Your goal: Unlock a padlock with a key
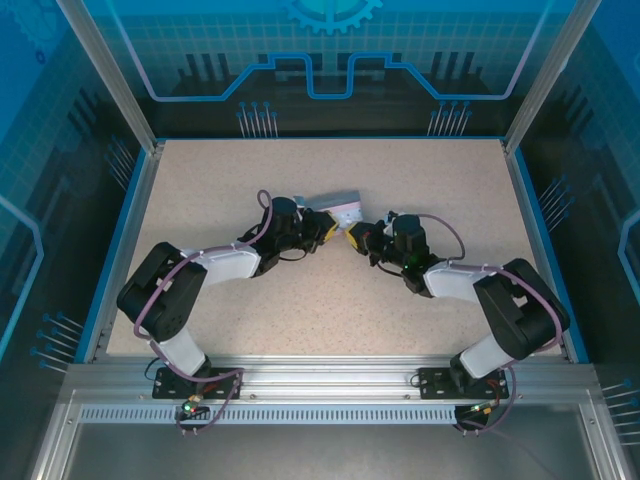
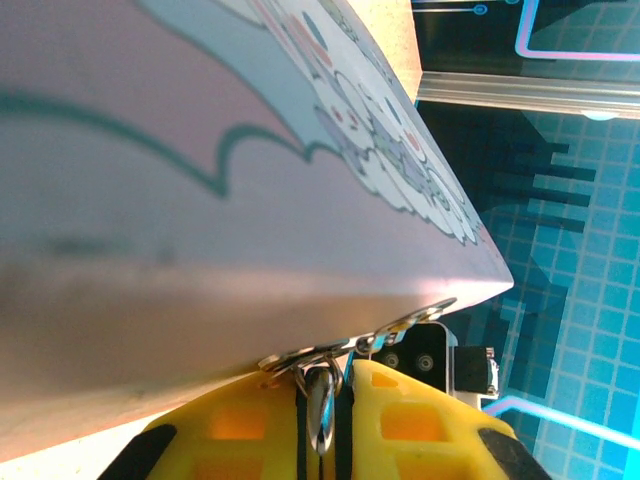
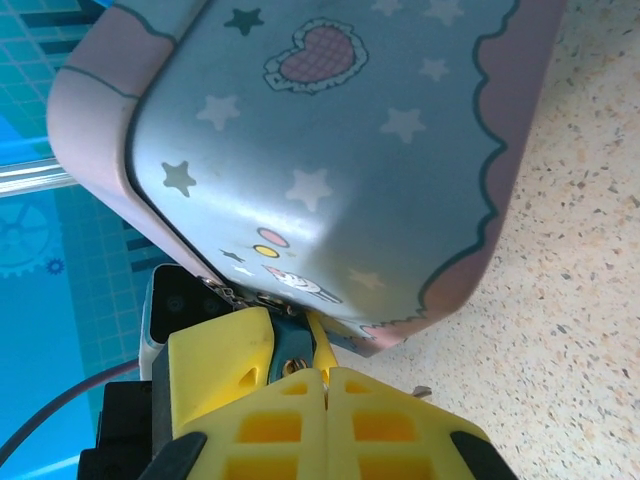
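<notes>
Left gripper [image 2: 322, 378] jaws clench the padlock [image 3: 285, 338], which hangs at the latch of the tin [image 3: 330, 150]. Right gripper [image 3: 327, 380] jaws are pressed together, and a brownish sliver at their tips is judged to be the key [image 3: 292, 367].

Progress: the key is presented to the lock body, but seating cannot be told. The shackle looks unreleased, so turning remains.

Both arms reach from the table's [image 1: 250, 300] near edge, elbows outward, wrists meeting mid-table.

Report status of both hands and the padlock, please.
Left hand shut on small padlock at tin edge. Right hand shut on thin piece, likely the key, against tin. Tin crowds both hands.
</notes>
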### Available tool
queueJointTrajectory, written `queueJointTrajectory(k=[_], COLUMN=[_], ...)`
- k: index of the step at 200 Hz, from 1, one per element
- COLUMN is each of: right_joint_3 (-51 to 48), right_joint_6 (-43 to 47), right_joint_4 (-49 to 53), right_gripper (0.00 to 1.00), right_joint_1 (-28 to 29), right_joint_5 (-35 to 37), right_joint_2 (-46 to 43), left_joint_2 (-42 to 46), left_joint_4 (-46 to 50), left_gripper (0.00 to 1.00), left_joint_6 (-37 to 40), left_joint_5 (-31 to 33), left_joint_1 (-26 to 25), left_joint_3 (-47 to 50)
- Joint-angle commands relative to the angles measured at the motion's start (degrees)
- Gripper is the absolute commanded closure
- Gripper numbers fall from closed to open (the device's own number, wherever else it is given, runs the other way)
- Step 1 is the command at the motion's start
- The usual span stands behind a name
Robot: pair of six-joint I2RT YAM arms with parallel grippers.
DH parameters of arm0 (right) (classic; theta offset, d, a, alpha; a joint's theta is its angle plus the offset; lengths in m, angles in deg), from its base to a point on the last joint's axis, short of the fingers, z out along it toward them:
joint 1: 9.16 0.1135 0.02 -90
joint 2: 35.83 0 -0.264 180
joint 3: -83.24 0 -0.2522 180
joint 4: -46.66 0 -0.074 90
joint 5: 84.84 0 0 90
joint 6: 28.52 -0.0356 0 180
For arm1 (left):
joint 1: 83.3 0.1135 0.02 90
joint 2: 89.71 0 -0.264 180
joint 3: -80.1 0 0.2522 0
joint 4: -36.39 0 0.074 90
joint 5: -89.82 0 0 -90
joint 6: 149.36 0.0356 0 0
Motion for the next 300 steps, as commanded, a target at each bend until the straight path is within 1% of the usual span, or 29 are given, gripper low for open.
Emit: queueJointTrajectory(k=[1,62,80,104,113,151,191,210,242,261,288,300], right_joint_3=[-1.47,-0.89,-0.81,-0.56,-0.2,0.26,0.78,0.95,0.45,0.47,1.21,1.61], right_joint_6=[-1.0,-3.24,-6.12,-11.06,-11.81,-10.83,-11.12,-9.89,-9.52,-7.1,-1.76,-0.97], right_joint_4=[-7.47,-11.2,-13.52,-19.5,-20.0,-15.99,-14.28,-11.19,-12.09,-11.57,-7.04,-6.91], right_gripper=[1.0,1.0,1.0,1.0,1.0,1.0,1.0,1.0,1.0,1.0,1.0,1.0], right_joint_1=[0.38,-1.22,-1.34,-0.74,-0.36,1.34,2.24,2.36,2.11,1.42,0.69,0.71], right_joint_5=[-1.91,-3.75,-4.3,-4.46,-4.48,-2.95,-2.28,-1.35,-1.05,-1.52,-2.01,-2.07], right_joint_2=[2.7,4.39,5.5,8.25,8.53,5.93,4.24,3.12,4.35,4.79,3.78,3.99], left_joint_2=[2.55,2.93,2.86,2.48,2.39,2.2,2.12,2.11,2.29,2.46,2.78,2.66], left_joint_4=[-5.56,-5.63,-5.96,-6.36,-6.52,-6.52,-6.28,-6.4,-6.48,-6.69,-6.95,-7.15], left_gripper=[1.0,1.0,1.0,1.0,1.0,1.0,1.0,1.0,1.0,1.0,1.0,1.0], left_joint_6=[-1.41,-0.59,-0.52,-0.72,-0.67,-0.74,-0.71,-0.78,-0.71,-0.77,-0.7,-0.87], left_joint_5=[-4.24,-4.51,-4.42,-4.41,-4.33,-4.07,-3.8,-3.84,-4.13,-4.29,-4.42,-4.58], left_joint_1=[-1.29,-1.23,-1.29,-1.34,-1.34,-1.37,-1.45,-1.47,-1.55,-1.52,-1.45,-1.53], left_joint_3=[0.06,0.43,0.76,0.77,0.76,0.58,0.74,0.66,0.59,0.68,1.07,1.16])
